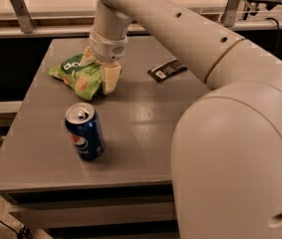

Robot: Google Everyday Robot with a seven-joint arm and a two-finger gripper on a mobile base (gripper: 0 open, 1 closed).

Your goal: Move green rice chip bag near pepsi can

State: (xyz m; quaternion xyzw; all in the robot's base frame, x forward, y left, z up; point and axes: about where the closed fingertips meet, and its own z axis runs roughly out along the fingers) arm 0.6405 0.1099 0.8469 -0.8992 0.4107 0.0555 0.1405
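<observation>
The green rice chip bag (77,76) lies crumpled on the far left part of the grey table (145,133). My gripper (98,72) reaches down onto the bag's right end. One cream finger (109,78) presses the bag's near side and the other (87,57) its far side, and the gripper is still closing on the bag. The pepsi can (84,132) stands upright nearer the front left, about a hand's width in front of the bag and apart from it.
A small flat black packet (167,69) lies on the table to the right of the gripper. My large white arm fills the right side of the view. A shelf rail (41,24) runs behind the table.
</observation>
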